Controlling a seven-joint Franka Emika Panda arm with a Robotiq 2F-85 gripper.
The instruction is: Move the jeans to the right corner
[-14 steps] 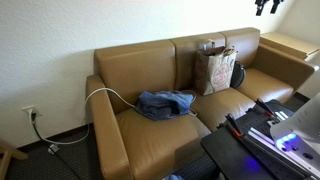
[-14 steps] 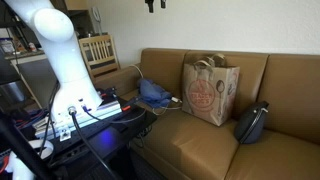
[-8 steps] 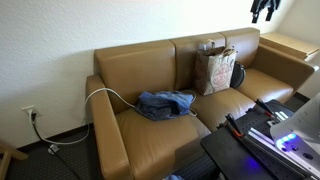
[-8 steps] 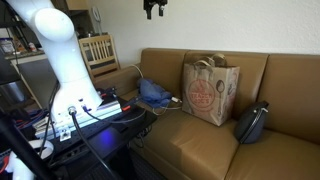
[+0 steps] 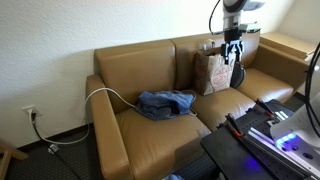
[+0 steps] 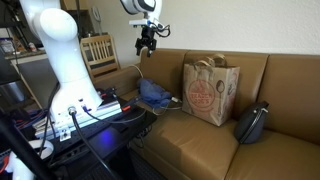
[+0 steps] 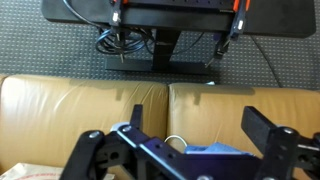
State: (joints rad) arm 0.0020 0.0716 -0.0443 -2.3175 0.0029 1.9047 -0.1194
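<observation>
Pincer (image 6: 146, 44) released, empty, in air, well apart from jeans (image 5: 165, 103). Risk: descent snags cable (image 5: 100, 90) beside jeans, or grabs one loose fold.

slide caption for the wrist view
Open gripper over the tan couch, blue jeans showing between its fingers.

We see a tan leather sofa (image 5: 135, 68) carrying everything. The jeans (image 5: 165, 103) lie crumpled on an end seat cushion, by its inner seam. A paper bag (image 5: 215, 68) stands upright against the backrest, with a black bag (image 5: 238, 75) just beside it. A white cable (image 5: 105, 93) arcs over the armrest.
</observation>
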